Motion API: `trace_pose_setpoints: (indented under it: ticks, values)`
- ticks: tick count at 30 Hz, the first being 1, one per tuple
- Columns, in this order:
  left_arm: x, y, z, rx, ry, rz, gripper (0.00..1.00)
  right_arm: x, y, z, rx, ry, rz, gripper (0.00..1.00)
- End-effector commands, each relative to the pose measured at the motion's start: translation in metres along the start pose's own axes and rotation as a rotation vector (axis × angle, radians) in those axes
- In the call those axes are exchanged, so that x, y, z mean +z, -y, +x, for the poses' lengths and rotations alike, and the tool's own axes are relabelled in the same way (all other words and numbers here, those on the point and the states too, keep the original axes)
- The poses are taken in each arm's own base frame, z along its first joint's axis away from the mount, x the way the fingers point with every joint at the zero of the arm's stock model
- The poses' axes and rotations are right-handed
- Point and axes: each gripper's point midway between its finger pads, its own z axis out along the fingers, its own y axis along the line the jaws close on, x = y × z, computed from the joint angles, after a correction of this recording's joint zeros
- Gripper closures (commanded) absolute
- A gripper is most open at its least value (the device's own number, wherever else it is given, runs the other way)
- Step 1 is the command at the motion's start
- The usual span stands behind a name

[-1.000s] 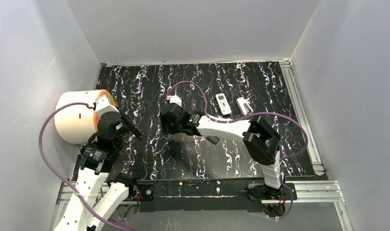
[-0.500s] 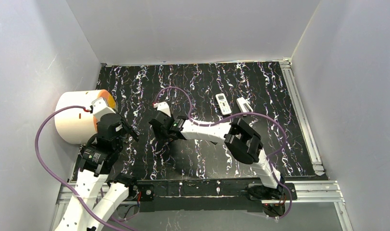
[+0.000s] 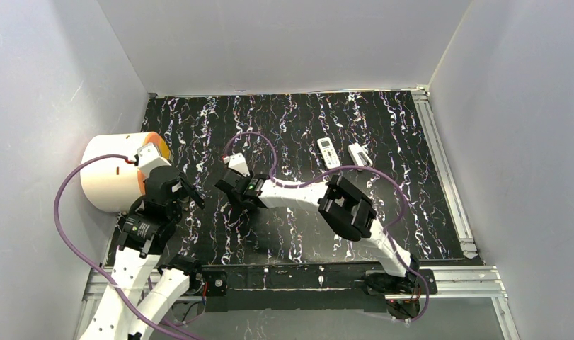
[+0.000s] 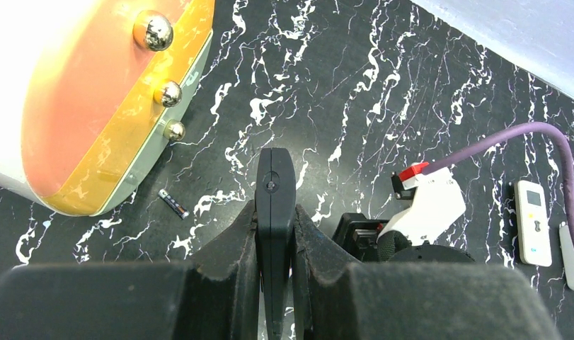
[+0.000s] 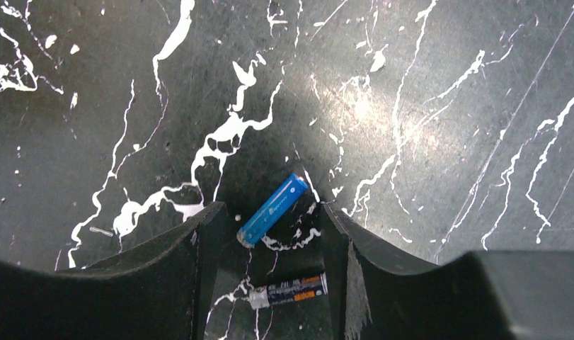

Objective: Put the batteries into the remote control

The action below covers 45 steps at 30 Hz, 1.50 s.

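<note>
My left gripper (image 4: 275, 212) is shut on a black remote control (image 4: 275, 185), held on edge and pointing away from me; in the top view it is the left gripper (image 3: 190, 193) beside the drum. My right gripper (image 5: 270, 209) is open and low over the table. A blue battery (image 5: 272, 210) lies slanted between its fingertips. Closer to the palm lies a dark battery (image 5: 287, 290), its right end at the right finger. In the top view the right gripper (image 3: 236, 205) hides both. Another dark battery (image 4: 173, 204) lies near the drum.
A white drum with an orange face (image 3: 114, 170) stands at the table's left edge. A white remote (image 3: 328, 152) and a small white piece (image 3: 359, 154) lie at the back right. The purple cable (image 3: 252, 138) loops above the right wrist. Metal rails (image 3: 446, 177) line the right edge.
The right arm has swung left and come down over the batteries, and its jaws have narrowed a little. The left arm and the black remote have barely moved.
</note>
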Motion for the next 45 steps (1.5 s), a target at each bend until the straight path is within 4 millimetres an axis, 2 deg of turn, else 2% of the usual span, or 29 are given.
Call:
trace_pose_setpoints:
  ticks: [1, 7, 17, 22, 25, 30, 35, 38, 41, 45]
  values:
    - [0.004, -0.003, -0.001, -0.007, 0.014, -0.025, 1.0, 0.001, -0.001, -0.019, -0.012, 0.057, 0.038, 0.41]
    - [0.005, -0.004, -0.001, -0.002, 0.014, -0.032, 1.0, 0.009, 0.007, -0.002, -0.023, 0.014, 0.068, 0.43]
    - [0.006, -0.004, 0.002, 0.004, 0.008, -0.032, 1.0, 0.009, 0.012, 0.013, -0.037, -0.024, 0.071, 0.71]
    - [0.004, -0.003, -0.001, -0.002, 0.016, -0.022, 1.0, 0.011, 0.008, 0.018, -0.063, -0.039, 0.042, 0.86]
    - [0.003, -0.003, -0.003, 0.001, 0.021, -0.022, 1.0, 0.012, 0.009, 0.019, -0.09, -0.05, 0.041, 0.87]
    - [0.003, -0.006, -0.002, -0.002, 0.022, -0.032, 1.0, 0.012, 0.009, 0.032, -0.116, -0.105, 0.026, 0.75]
    - [0.001, -0.007, -0.005, -0.008, 0.04, -0.033, 1.0, 0.013, 0.01, 0.051, -0.095, -0.171, 0.015, 0.71]
    - [0.001, -0.008, -0.004, -0.008, 0.038, -0.036, 1.0, 0.016, 0.013, 0.06, -0.099, -0.2, 0.028, 0.74]
    - [0.002, -0.007, -0.004, -0.01, 0.036, -0.036, 1.0, 0.017, 0.025, 0.063, -0.108, -0.205, 0.093, 0.85]
    - [0.003, -0.002, -0.004, -0.008, 0.027, -0.02, 1.0, 0.014, 0.033, 0.04, -0.057, -0.133, 0.098, 0.89]
